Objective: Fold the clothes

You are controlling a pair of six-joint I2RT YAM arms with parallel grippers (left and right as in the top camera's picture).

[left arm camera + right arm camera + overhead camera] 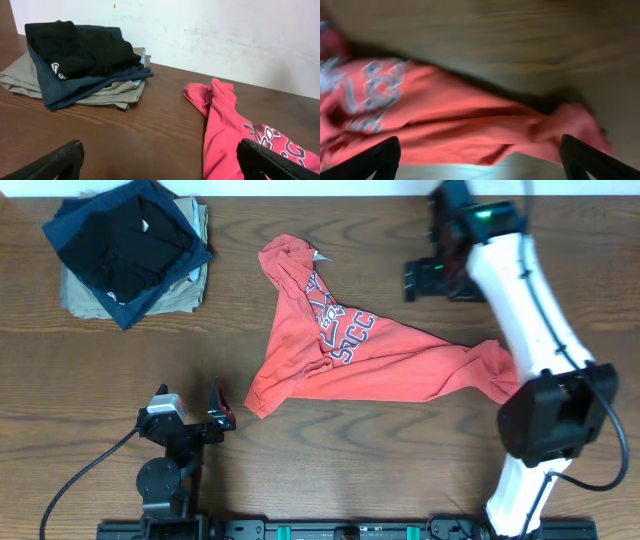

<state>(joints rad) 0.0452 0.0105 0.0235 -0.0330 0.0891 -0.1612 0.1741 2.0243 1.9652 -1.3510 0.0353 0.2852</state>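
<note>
Left fingers (222, 408): released, spread wide, holding nothing.
Right fingers (412, 280): spread and empty too. My wrist view is blurred, so I cannot tell how high they hang over the desk.
T-shirt (380, 365): crumpled on the desk (330, 470), unfolded. It lies ahead and to the right of my left fingers and on the near side of my right ones.
Long axis: side to side, with the neck end bent off toward the far edge.
Nearer arm: the left fingers sit just beside the near-left corner, and the right ones are over bare desk beyond the shirt.
Garment stack (130, 250): ahead-left of my left fingers, well apart from the T-shirt.
Next, I judge: spread it flat first, one end per arm.
</note>
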